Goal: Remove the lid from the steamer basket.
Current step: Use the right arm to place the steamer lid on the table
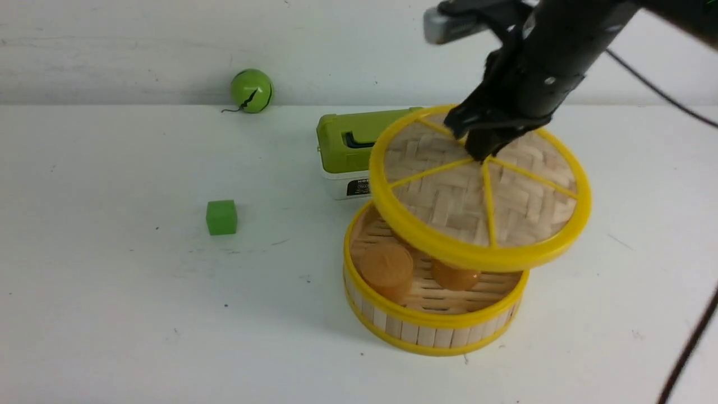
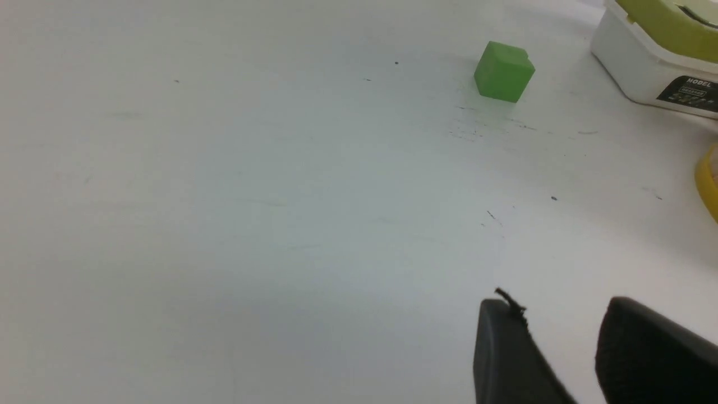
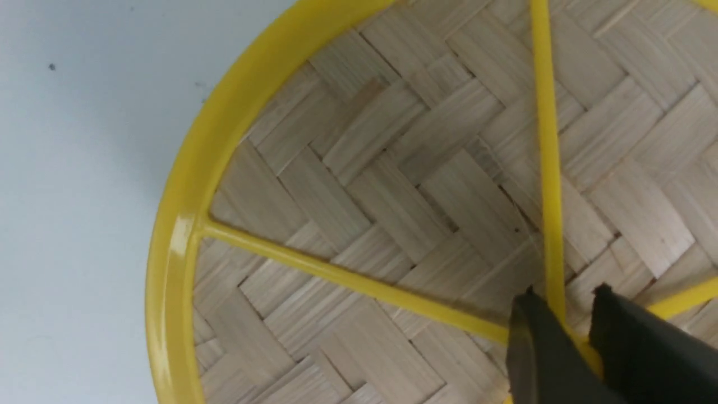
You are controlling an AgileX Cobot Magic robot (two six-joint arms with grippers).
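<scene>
The lid (image 1: 477,196), a woven bamboo disc with yellow rim and spokes, hangs tilted in the air above and to the right of the steamer basket (image 1: 432,325). My right gripper (image 1: 483,154) is shut on the lid's spokes near its centre; in the right wrist view its two black fingers pinch the yellow spokes (image 3: 578,342) on the lid (image 3: 392,191). The basket stands uncovered on the table with orange round pieces (image 1: 387,269) inside. My left gripper (image 2: 561,314) is open and empty over bare table, left of the basket's yellow rim (image 2: 709,182).
A white box with green lid (image 1: 350,148) stands just behind the basket, partly hidden by the raised lid. A small green cube (image 1: 221,217) lies to the left. A green ball (image 1: 252,90) rests against the back wall. The table is white (image 1: 112,280).
</scene>
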